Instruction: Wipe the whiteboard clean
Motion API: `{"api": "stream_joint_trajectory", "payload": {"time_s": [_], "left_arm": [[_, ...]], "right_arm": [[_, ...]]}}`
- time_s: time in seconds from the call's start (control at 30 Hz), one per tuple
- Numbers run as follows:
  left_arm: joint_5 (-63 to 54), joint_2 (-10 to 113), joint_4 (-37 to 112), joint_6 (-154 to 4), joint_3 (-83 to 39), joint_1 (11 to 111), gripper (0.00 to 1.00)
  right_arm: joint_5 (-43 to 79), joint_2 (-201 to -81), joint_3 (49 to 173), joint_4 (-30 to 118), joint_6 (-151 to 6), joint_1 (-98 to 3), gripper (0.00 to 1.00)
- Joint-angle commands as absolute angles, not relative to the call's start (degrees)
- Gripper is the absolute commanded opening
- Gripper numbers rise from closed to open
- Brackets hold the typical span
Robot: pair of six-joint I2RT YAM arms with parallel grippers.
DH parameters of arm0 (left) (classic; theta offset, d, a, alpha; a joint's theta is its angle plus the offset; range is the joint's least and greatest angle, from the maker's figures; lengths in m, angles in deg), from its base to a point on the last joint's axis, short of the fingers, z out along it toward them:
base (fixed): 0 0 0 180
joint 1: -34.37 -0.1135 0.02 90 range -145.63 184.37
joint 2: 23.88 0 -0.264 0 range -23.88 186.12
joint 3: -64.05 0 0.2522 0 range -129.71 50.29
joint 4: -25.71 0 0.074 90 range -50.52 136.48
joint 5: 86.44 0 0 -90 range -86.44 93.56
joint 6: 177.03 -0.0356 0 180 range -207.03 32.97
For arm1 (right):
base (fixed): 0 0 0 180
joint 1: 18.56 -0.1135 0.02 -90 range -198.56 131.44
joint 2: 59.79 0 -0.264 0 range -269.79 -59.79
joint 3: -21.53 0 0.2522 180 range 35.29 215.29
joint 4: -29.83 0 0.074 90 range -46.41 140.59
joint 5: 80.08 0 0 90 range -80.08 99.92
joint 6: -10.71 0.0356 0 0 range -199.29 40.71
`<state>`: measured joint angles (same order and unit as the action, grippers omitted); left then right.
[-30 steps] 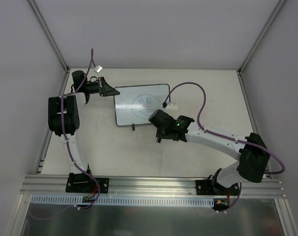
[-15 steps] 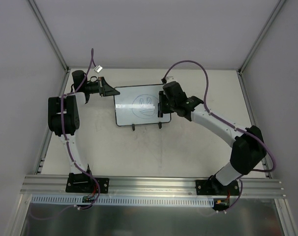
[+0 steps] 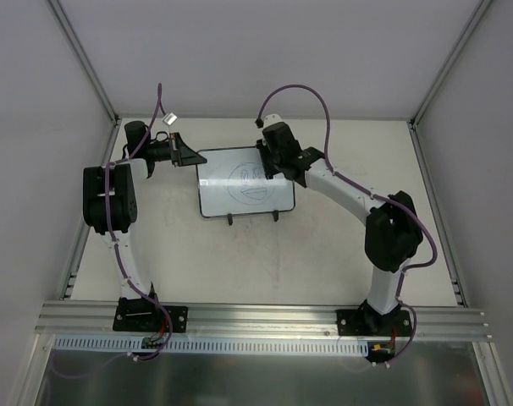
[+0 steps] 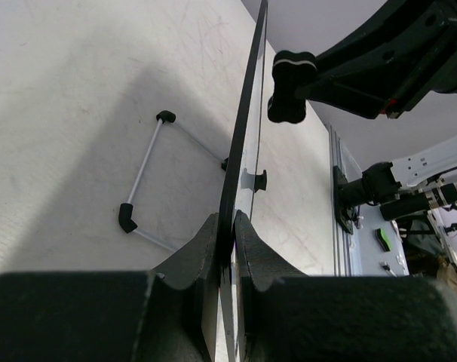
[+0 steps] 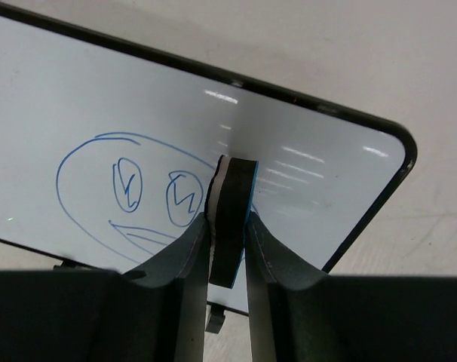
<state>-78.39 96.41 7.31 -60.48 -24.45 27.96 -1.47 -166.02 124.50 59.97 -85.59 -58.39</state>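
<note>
The whiteboard (image 3: 218,193) stands at the back middle of the table, with a blue face drawing (image 3: 250,182) on it. My left gripper (image 3: 189,156) is shut on the board's left edge; the left wrist view shows its fingers (image 4: 206,245) pinching the black frame (image 4: 247,113). My right gripper (image 3: 263,165) is over the board's upper middle, shut on the eraser (image 5: 230,219), a black pad with a blue back. The eraser's tip is at the board face (image 5: 138,90), just right of the drawn eyes (image 5: 179,197). The eraser also shows in the left wrist view (image 4: 289,87).
The board's two black feet (image 3: 231,220) rest on the table and its wire stand (image 4: 142,185) lies behind it. A metal rail (image 3: 256,317) carries both arm bases at the near edge. White walls enclose the table on three sides.
My right arm has swung from in front of the board, up and left, carrying the eraser over the drawing. The left gripper and the board have not moved.
</note>
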Motion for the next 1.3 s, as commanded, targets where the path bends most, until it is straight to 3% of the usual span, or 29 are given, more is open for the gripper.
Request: {"api": "stream_joint_trajectory", "payload": {"time_s": [0.0,0.53,1.27], "left_arm": [[-77.6,93.4,6.6,-66.1,-25.0,29.2,0.0],[-77.3,92.8,8.5,-67.9,-24.7,29.5,0.0],[-77.1,92.0,11.5,-70.8,-25.1,30.0,0.0]], "right_arm": [[-7.2,-167.3,129.2,58.2,-89.9,-58.0,0.0],[-7.0,-173.6,131.1,58.3,-89.7,-59.2,0.0],[-3.2,-183.0,140.1,57.5,-90.5,-71.6,0.0]]}}
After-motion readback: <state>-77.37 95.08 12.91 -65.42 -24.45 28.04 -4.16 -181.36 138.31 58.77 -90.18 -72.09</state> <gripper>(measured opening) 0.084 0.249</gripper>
